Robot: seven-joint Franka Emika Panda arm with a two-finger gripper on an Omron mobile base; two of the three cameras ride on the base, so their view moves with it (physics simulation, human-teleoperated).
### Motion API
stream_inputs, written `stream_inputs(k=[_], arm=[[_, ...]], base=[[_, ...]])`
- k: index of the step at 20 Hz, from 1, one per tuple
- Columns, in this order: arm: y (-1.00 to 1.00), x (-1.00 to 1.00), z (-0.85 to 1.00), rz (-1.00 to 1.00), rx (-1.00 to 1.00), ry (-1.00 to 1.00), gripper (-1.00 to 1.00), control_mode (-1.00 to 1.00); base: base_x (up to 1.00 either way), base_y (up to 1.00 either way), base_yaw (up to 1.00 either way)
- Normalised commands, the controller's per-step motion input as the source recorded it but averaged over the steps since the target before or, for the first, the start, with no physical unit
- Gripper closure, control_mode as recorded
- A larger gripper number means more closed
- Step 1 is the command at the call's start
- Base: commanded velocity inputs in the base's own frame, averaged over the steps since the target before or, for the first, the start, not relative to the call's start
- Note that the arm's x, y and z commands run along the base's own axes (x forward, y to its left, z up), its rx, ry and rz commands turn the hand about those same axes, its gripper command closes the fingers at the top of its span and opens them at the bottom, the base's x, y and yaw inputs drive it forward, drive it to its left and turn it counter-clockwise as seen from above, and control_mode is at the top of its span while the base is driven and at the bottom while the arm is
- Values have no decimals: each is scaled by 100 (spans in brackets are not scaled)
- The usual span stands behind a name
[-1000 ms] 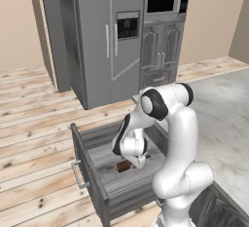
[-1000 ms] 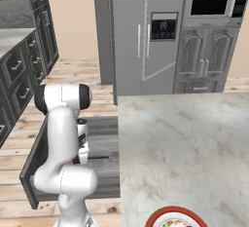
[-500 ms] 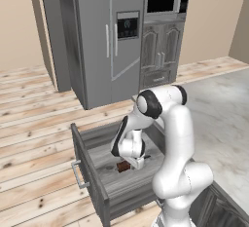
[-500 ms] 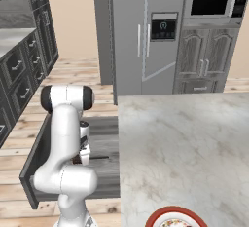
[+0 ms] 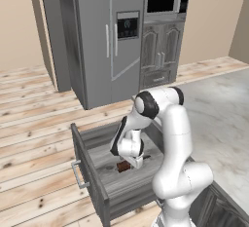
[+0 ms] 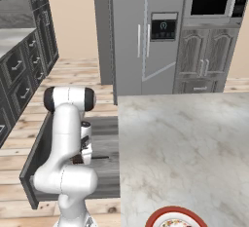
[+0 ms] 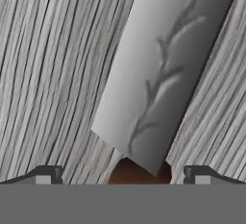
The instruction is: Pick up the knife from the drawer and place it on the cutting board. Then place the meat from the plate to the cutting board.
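Note:
The drawer (image 5: 92, 184) stands pulled out, and the knife lies on its grey wood-grain floor. In the hand view the knife's wide grey blade (image 7: 158, 74) runs up and away, and its reddish-brown handle (image 7: 139, 172) sits low between my fingertips (image 7: 45, 175). My gripper (image 7: 122, 177) is open, straddling the handle, with nothing gripped. From the base views, the gripper (image 5: 130, 161) hangs low inside the drawer (image 6: 36, 158), just over the knife (image 5: 123, 167) (image 6: 99, 158). The plate (image 6: 163, 215) peeks in at the counter's near edge; the meat cannot be made out. The cutting board is out of view.
A marble counter (image 6: 185, 148) runs beside the drawer on the right. The steel fridge (image 5: 104, 36) and a cabinet with a microwave (image 5: 163, 2) stand behind. Dark cabinets (image 6: 24, 75) line the far left. Wooden floor (image 5: 34, 123) surrounds the drawer.
The arm's upper joints have shifted slightly to the left. The hand has stayed low over the knife with its jaws open.

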Motion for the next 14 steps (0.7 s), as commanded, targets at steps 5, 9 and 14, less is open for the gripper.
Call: stream_inputs(k=[5,9,14], arm=[[0,11,-18,0,0,3,-100,-100],[16,4,-25,0,0,4,-100,-100],[55,0,-28,0,0,7,-100,-100]], base=[[0,0,0],[0,0,0],[0,0,0]])
